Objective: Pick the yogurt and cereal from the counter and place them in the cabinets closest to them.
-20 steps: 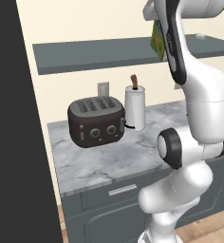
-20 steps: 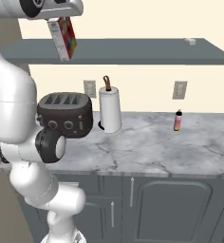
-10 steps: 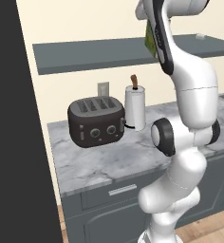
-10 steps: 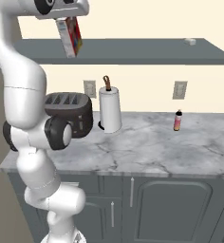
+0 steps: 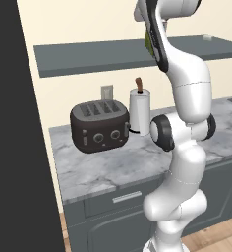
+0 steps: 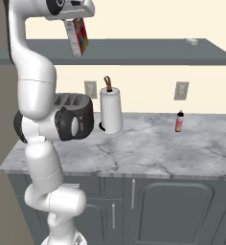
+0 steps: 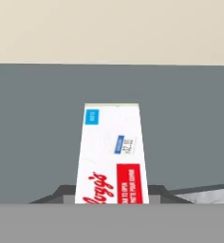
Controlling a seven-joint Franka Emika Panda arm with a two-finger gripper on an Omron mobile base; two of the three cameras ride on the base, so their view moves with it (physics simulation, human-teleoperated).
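Overhead, pincer (image 6: pixel 75 20) grips cereal (image 6: pixel 77 37) above cabinets (image 6: pixel 134 51).

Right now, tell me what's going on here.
The gripper holds the cereal up high, hanging just above the front of the cabinets, the long dark shelf; the box is not set down yet. The yogurt sits on the shelf's far right end. On the counter stand a toaster, a paper-towel roll and a small pink-red bottle.
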